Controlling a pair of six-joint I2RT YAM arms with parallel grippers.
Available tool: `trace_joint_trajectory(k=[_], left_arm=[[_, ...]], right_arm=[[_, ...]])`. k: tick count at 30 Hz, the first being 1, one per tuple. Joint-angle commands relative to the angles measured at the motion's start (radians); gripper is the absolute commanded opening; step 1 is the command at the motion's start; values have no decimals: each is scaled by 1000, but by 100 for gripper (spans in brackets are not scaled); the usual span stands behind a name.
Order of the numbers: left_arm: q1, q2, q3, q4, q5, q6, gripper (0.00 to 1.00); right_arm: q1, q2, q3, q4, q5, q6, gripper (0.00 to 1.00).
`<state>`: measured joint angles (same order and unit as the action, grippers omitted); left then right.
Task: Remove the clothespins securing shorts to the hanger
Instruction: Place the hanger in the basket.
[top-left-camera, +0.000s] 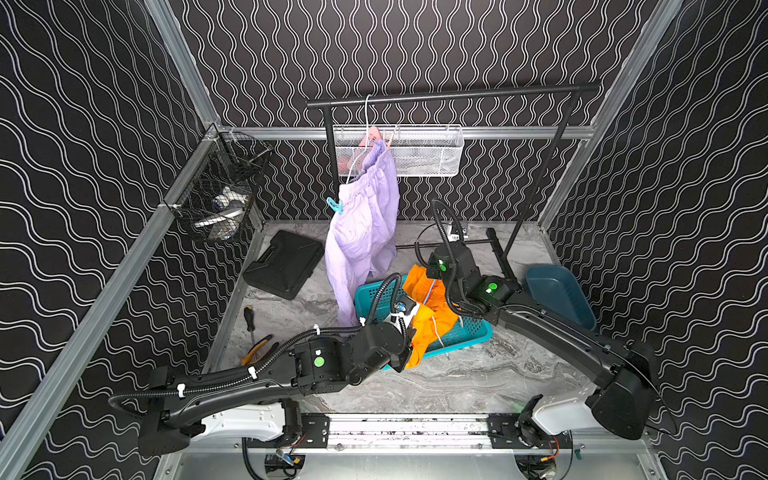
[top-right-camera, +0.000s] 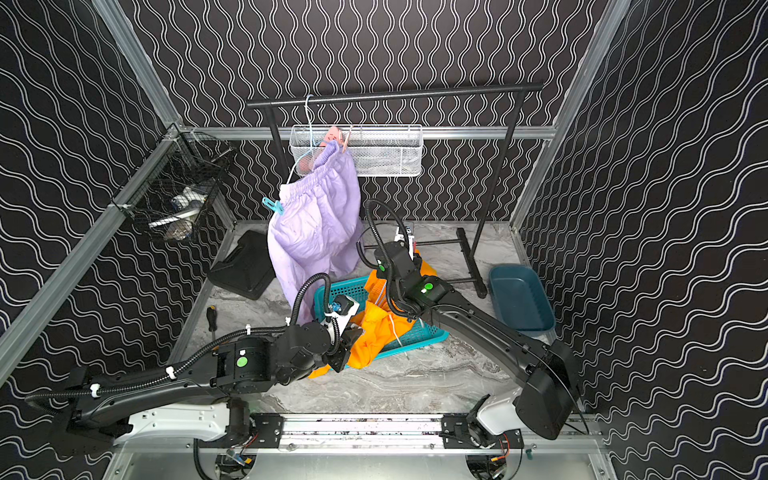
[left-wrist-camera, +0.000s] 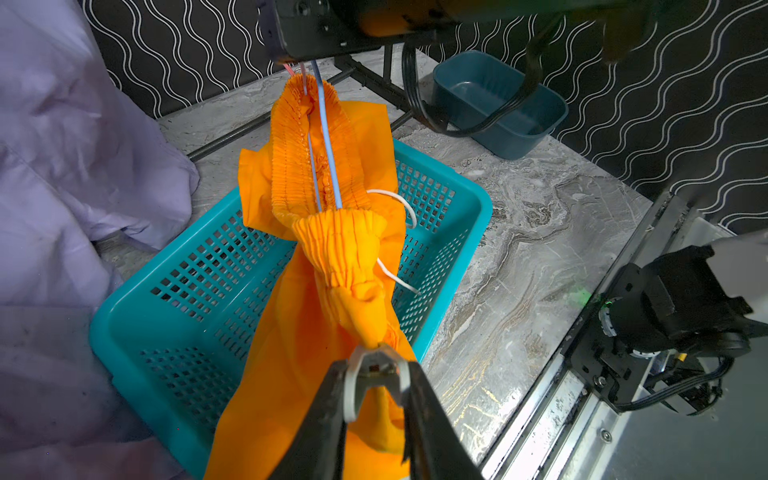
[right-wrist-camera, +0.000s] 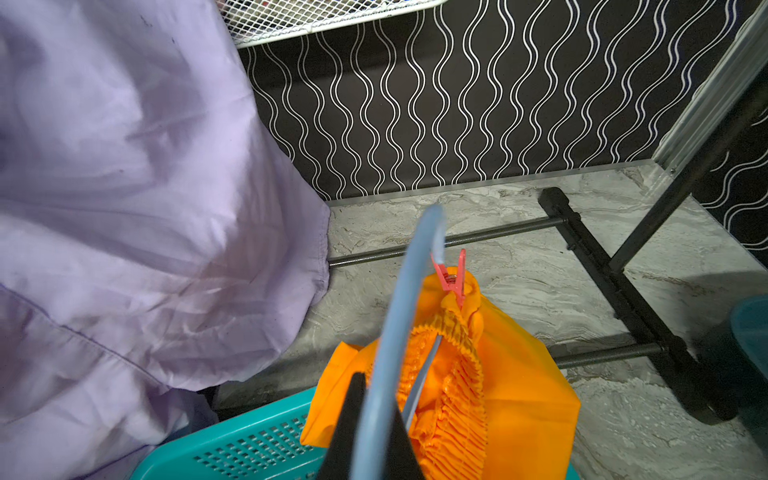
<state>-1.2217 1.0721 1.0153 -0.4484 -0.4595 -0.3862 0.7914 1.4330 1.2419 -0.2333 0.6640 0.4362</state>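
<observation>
Pinching a curved whitish clothespin (left-wrist-camera: 353, 382) on ruffly orange shorts (left-wrist-camera: 332, 257), left gripper (left-wrist-camera: 376, 372); right gripper (right-wrist-camera: 374, 411) clamped tight on thin blue hanger (right-wrist-camera: 399, 316).

This is a robotics lab test cell: an aluminium frame (top-left-camera: 104, 299) lined with black wavy-patterned wall panels (top-left-camera: 415, 41) boxes in a marble-look bench (top-left-camera: 478, 374). Two robot arms (top-left-camera: 552, 324) sit on a rail (top-left-camera: 407, 428) along its front. Laundry props, namely a small garment rack (top-left-camera: 457, 94), lilac shorts (top-left-camera: 365, 232) and a teal basket (top-left-camera: 471, 328), share it with a screwdriver (top-left-camera: 249, 318), pliers (top-left-camera: 257, 349) and a black tool case (top-left-camera: 284, 264).
</observation>
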Motion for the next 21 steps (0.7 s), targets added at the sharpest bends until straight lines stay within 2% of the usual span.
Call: trace_joint_trajectory(k=[1, 9, 21], left_arm=[[0, 2, 13, 16, -2, 18, 19], [0, 4, 14, 25, 16, 32, 13], [0, -38, 29, -8, -34, 36, 15]], right_arm=[[2, 1, -4, 9, -14, 11, 0], [3, 5, -9, 9, -25, 16, 0], [3, 25, -18, 5, -38, 21, 0]])
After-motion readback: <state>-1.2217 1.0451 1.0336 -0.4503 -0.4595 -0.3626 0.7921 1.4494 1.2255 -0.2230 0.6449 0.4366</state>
